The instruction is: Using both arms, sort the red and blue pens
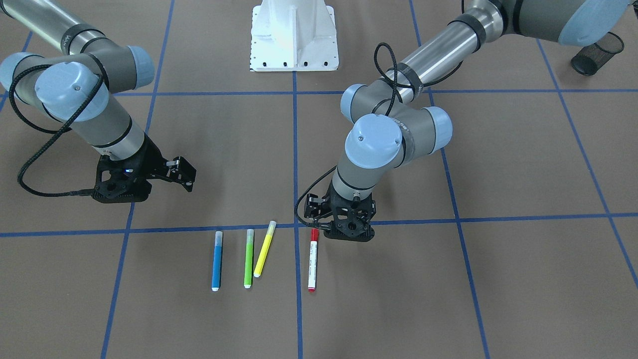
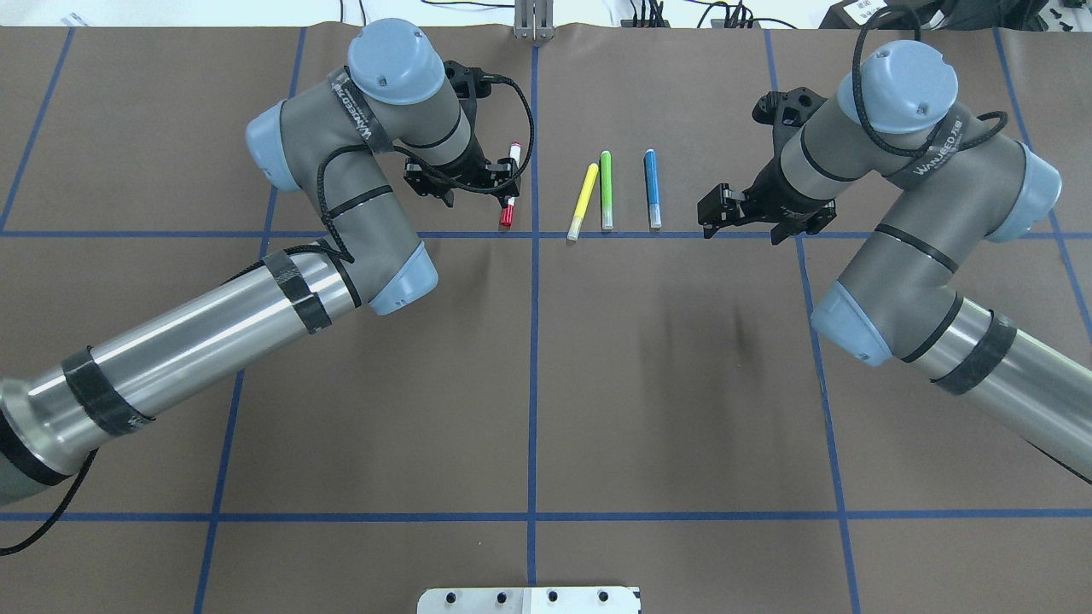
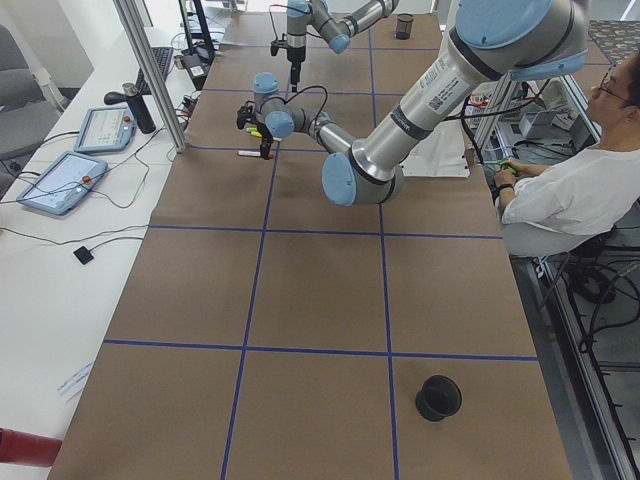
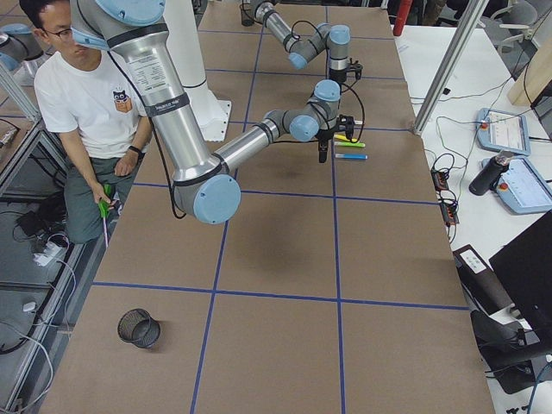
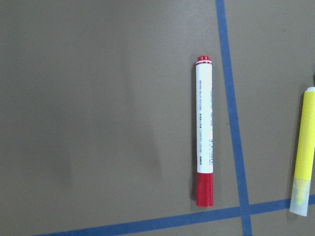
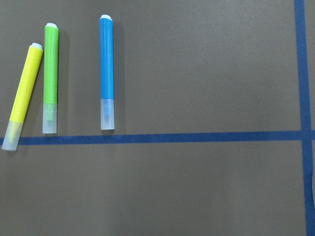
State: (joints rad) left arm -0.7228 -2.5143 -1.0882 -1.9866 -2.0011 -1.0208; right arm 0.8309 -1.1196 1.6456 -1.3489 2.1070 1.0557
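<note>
Slim cylindrical red-capped pen [image 5: 204, 147] and blue pen [image 6: 107, 64] on matte brown paper [image 5: 88, 108]; left and right jaws apart.

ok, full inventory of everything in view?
table: 1, brown cover, blue tape grid
red pen: 1, white barrel, red cap, end of row
blue pen: 1, blue, other end of row
green marker: 1, green, next to blue pen
yellow marker: 1, yellow, slanted, between green marker and red pen
mesh cups: 2, black, one near each table end
pedestal base: 1, white, robot's side
person: 1, white T-shirt, off the table
arms: 2, grey and silver
left gripper: 1, black, open, over red pen
right gripper: 1, black, open, short of blue pen
</note>
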